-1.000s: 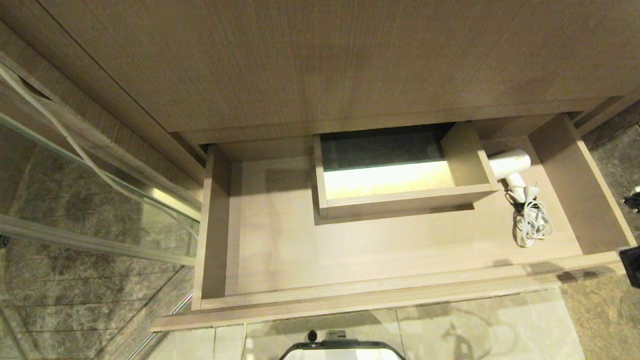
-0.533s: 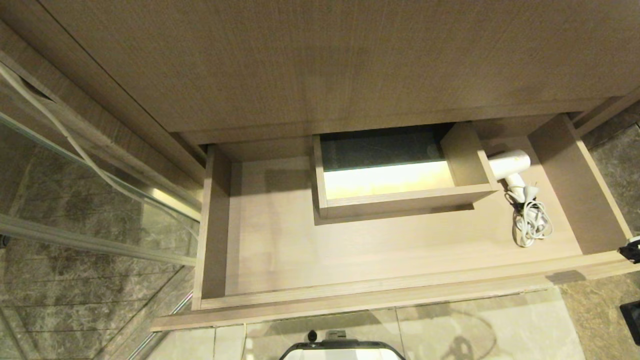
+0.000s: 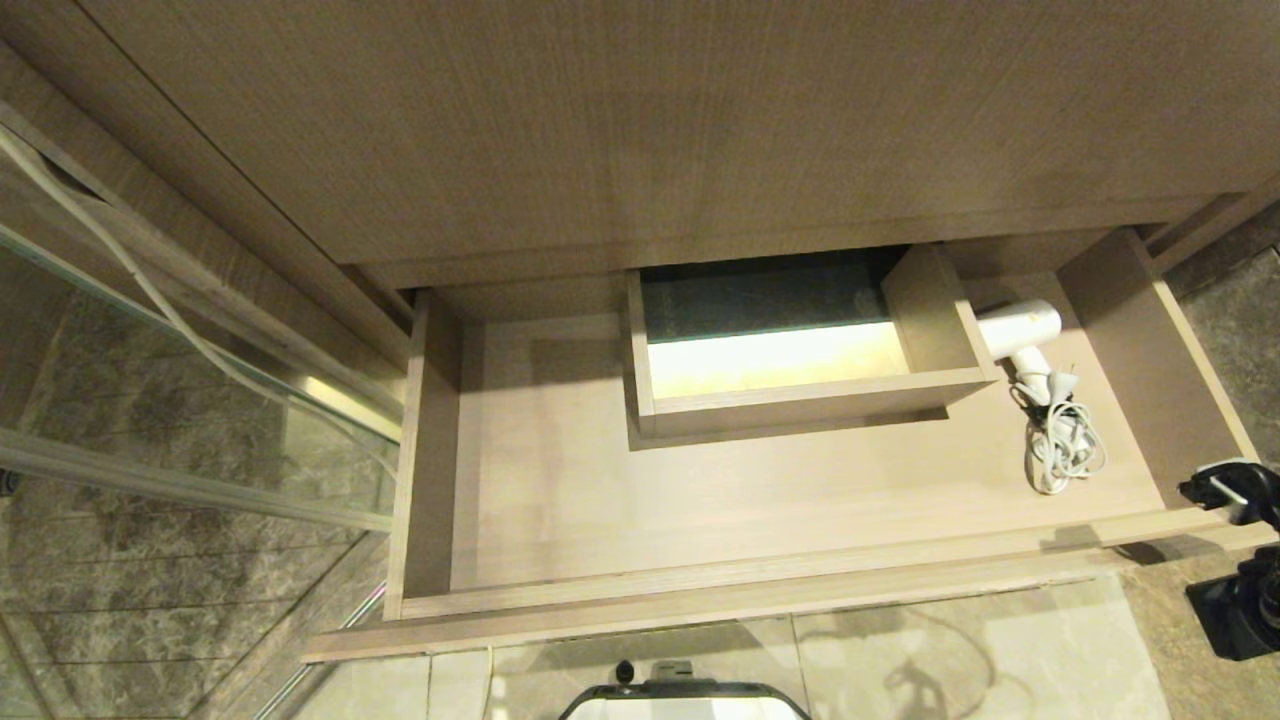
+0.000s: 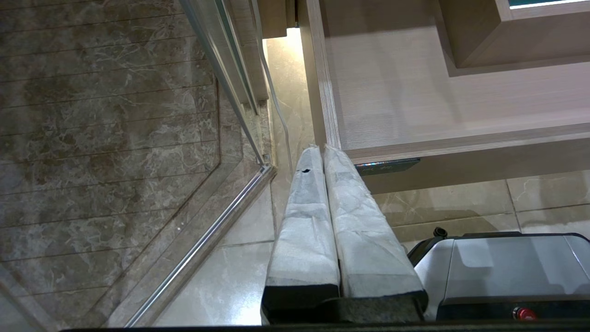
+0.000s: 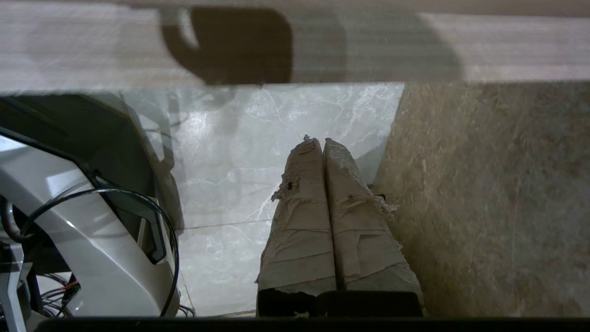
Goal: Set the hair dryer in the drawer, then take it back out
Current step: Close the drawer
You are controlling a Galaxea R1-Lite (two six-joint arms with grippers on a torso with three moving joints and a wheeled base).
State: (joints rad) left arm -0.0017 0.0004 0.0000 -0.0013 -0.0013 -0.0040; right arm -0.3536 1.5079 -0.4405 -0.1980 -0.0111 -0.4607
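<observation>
The wide light-wood drawer (image 3: 700, 590) stands pulled open below the vanity, with a boxed cut-out (image 3: 800, 400) in its middle. The white hair dryer (image 3: 1020, 328) lies inside at the right, beside the cut-out, its coiled white cord (image 3: 1065, 445) in front of it. My right arm (image 3: 1232, 495) shows at the right edge, just outside the drawer's front right corner. My right gripper (image 5: 321, 140) is shut on nothing and points down at the floor tiles below the drawer front (image 5: 368, 46). My left gripper (image 4: 321, 147) is shut and empty, by the drawer's (image 4: 415, 115) left front corner.
A glass shower partition with a metal rail (image 3: 200, 400) runs along the left. The vanity's wood panel (image 3: 650, 130) overhangs the back of the drawer. My own base (image 3: 685, 700) sits close before the drawer front. Marble floor (image 3: 1000, 660) lies in front and at the right.
The right arm's dark parts at the right edge have shifted and now reach further into the head view. The hair dryer and the drawer have not moved.
</observation>
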